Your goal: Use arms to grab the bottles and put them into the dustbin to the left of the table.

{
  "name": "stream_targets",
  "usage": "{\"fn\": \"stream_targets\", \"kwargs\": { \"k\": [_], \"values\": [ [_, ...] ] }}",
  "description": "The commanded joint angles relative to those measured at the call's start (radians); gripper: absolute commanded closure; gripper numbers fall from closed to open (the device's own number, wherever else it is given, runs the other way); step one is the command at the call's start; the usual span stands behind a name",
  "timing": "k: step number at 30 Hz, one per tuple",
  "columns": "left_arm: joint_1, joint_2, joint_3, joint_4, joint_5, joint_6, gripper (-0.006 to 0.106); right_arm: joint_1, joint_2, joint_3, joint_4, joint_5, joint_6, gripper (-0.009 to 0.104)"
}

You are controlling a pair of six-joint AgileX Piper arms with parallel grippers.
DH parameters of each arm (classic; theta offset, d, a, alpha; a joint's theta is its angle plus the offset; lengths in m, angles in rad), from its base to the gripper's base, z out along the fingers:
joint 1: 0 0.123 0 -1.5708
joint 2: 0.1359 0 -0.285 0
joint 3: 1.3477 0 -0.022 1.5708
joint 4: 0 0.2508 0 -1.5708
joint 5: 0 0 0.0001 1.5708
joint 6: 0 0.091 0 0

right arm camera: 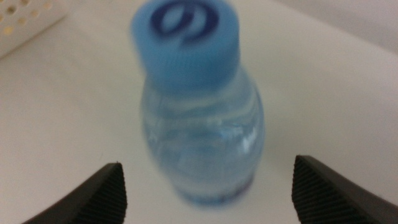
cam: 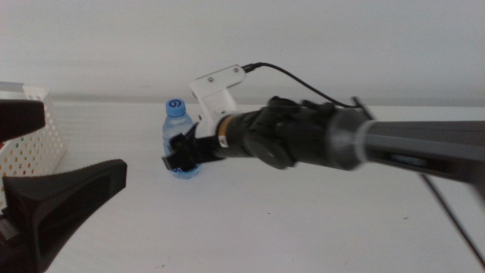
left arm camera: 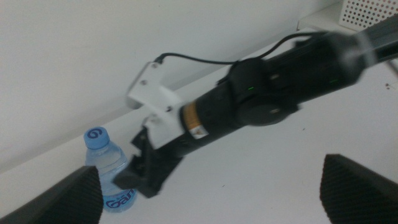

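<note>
A small clear water bottle (cam: 176, 133) with a blue cap stands upright on the white table (cam: 303, 220), left of centre. My right gripper (cam: 182, 155) reaches in from the right and moves, part open, in front of the bottle. In the right wrist view the bottle (right arm camera: 199, 137) appears between the two jaws with a gap on each side. My left gripper (left arm camera: 211, 193) waits open at the near left, one of its fingers (cam: 68, 193) large in the middle view. The left wrist view shows the bottle (left arm camera: 109, 171) and the right gripper (left arm camera: 146, 171) beside it. The white perforated dustbin (cam: 30, 144) stands at the far left.
A white camera bracket (cam: 220, 87) with a black cable rides on top of the right wrist. The right arm (cam: 379, 144) spans the table's right half. A pale wall runs behind the table. The dustbin's corner (right arm camera: 25, 18) also shows in the right wrist view.
</note>
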Motion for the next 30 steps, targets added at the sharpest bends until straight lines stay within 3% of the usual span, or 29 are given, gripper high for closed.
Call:
{"fn": "stream_targets", "kwargs": {
  "k": [1, 9, 18, 25, 30],
  "values": [
    [-0.006, -0.008, 0.003, -0.008, -0.017, 0.002, 0.007, 0.014, -0.099, 0.097, 0.005, 0.038, -0.004, 0.023],
    [-0.006, -0.008, 0.003, -0.008, -0.017, 0.002, 0.007, 0.020, -0.485, 0.391, 0.010, 0.217, -0.061, 0.010],
    [-0.006, -0.008, 0.003, -0.008, -0.017, 0.002, 0.007, 0.020, -0.876, 0.422, 0.016, 0.759, -0.139, 0.009],
    [-0.006, -0.008, 0.003, -0.008, -0.020, 0.002, 0.007, 0.020, -1.037, 0.436, 0.054, 0.934, -0.152, 0.009],
    [-0.006, -0.008, 0.003, -0.008, -0.034, 0.002, 0.007, 0.020, -1.124, 0.447, 0.093, 0.967, -0.217, 0.009]
  ]
}}
